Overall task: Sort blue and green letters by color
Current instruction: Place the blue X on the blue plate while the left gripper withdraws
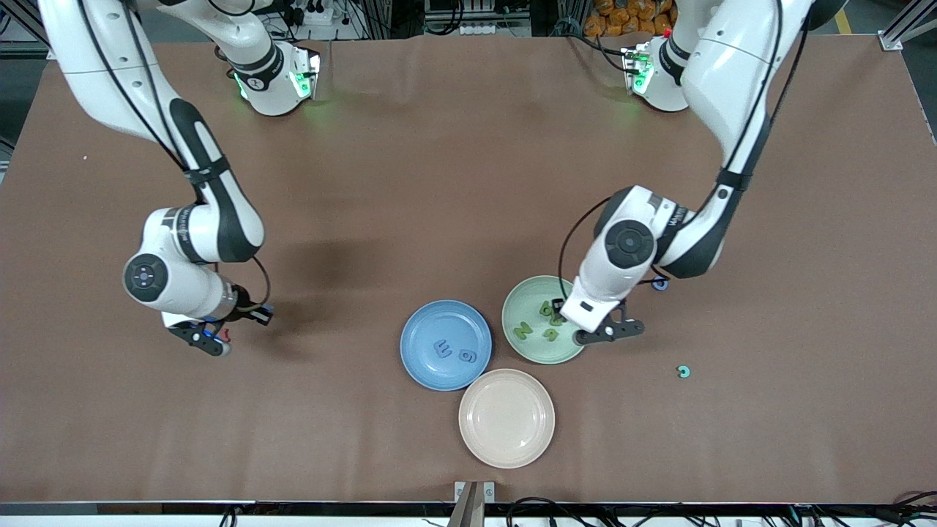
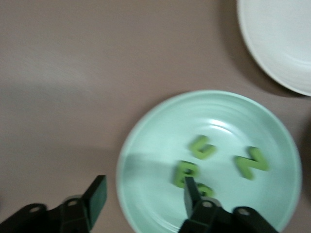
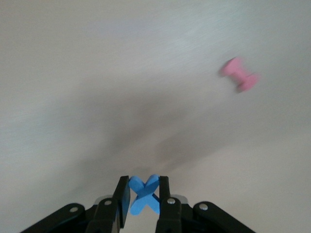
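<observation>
Tabletop scene: right gripper pinches blue X (left gripper open).

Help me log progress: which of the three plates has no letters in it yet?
The cream plate, nearest the front camera. The blue plate holds two blue letters, and the green plate holds green letters.

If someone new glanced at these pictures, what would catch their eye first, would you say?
Probably the three plates near the front camera: the blue plate with blue letters, the green plate with green letters, the cream plate bare. The left gripper hangs open over the green plate's edge; the right gripper pinches a blue X.
</observation>
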